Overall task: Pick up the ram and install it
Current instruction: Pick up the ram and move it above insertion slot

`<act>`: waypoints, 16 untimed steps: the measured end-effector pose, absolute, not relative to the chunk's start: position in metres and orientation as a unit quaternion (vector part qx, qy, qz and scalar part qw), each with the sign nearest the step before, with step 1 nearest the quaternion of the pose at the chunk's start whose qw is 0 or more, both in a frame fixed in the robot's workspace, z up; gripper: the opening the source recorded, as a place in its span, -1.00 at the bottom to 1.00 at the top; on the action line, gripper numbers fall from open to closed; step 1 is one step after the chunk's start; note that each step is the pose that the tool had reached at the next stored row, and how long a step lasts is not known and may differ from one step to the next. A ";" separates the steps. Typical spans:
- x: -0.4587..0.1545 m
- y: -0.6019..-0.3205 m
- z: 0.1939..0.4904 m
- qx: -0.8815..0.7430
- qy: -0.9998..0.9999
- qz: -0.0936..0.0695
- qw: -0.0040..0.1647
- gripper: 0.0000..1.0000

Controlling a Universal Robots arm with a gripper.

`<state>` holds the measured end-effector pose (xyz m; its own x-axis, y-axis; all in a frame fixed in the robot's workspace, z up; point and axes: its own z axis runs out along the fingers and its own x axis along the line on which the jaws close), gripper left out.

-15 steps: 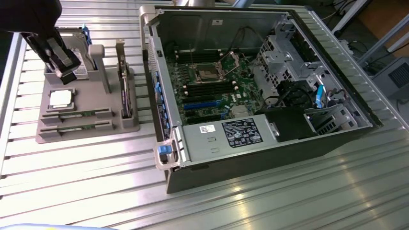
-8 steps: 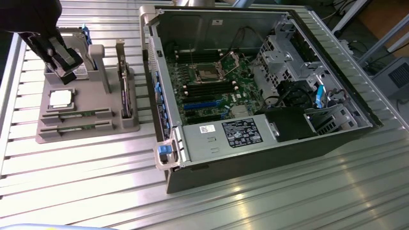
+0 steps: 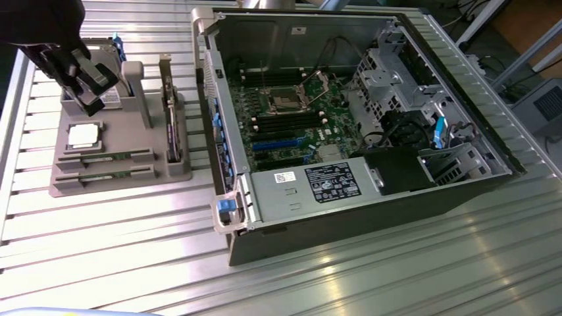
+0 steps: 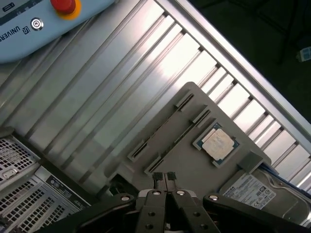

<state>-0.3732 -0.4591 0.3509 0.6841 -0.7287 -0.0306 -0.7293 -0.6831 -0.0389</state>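
Two green ram sticks [image 3: 105,158] lie edge-up in the front slots of a grey holder [image 3: 123,184] at the exterior view's left, the second stick [image 3: 104,176] just in front of the first. My gripper [image 3: 91,100] hangs above the holder's back part, well clear of the sticks. In the wrist view its fingers [image 4: 164,175] are pressed together with nothing between them, over the holder [image 4: 184,160]. The open computer case [image 3: 351,112] lies at the exterior view's right, its motherboard showing dark memory slots [image 3: 283,122].
The holder also carries a square silver processor [image 3: 83,135] [image 4: 217,144], an upright dark card [image 3: 171,125] and a hard drive [image 4: 252,191]. A teach pendant [image 4: 39,19] rests on the ribbed metal table [image 3: 114,243]. The case's wall [image 3: 210,99] stands close beside the holder.
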 end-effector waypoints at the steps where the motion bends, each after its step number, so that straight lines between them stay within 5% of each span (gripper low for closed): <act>1: -0.373 -0.459 0.351 -0.919 0.394 0.006 0.024 -0.80; 16: -0.373 -0.459 0.350 -0.951 0.309 0.009 0.023 -0.80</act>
